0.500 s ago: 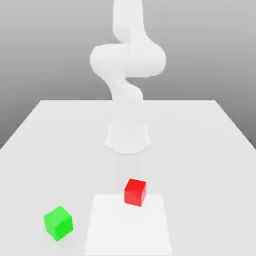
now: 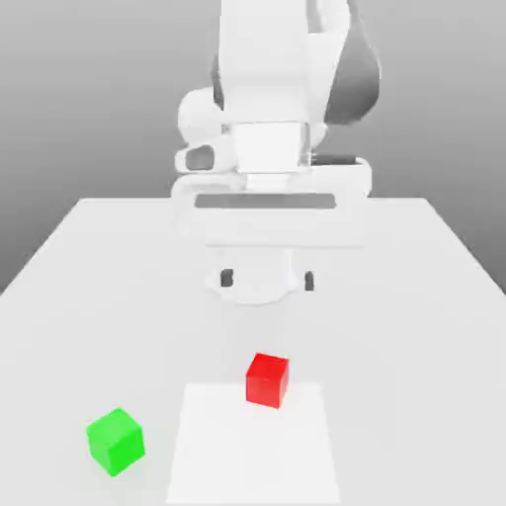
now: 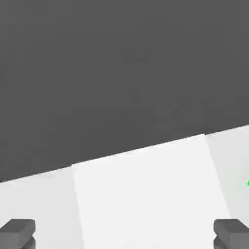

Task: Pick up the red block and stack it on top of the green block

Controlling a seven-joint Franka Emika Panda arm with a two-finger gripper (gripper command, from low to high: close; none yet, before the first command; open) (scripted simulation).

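The red block [image 2: 267,379] and green block [image 2: 116,441] looked matt and smooth; the white desk [image 2: 415,326] was equally matt, unpatterned.

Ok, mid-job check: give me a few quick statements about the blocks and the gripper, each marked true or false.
1. The red block rests on the table, not in the gripper. True.
2. The red block is stacked on the green block. False: they sit apart, the green one toward the exterior view's left.
3. The gripper's fingers are spread open. True.
4. The gripper is clamped on the green block. False: it hangs empty above the table, behind the red block.
5. The red block sits at the edge of a paler square patch of the table. True.
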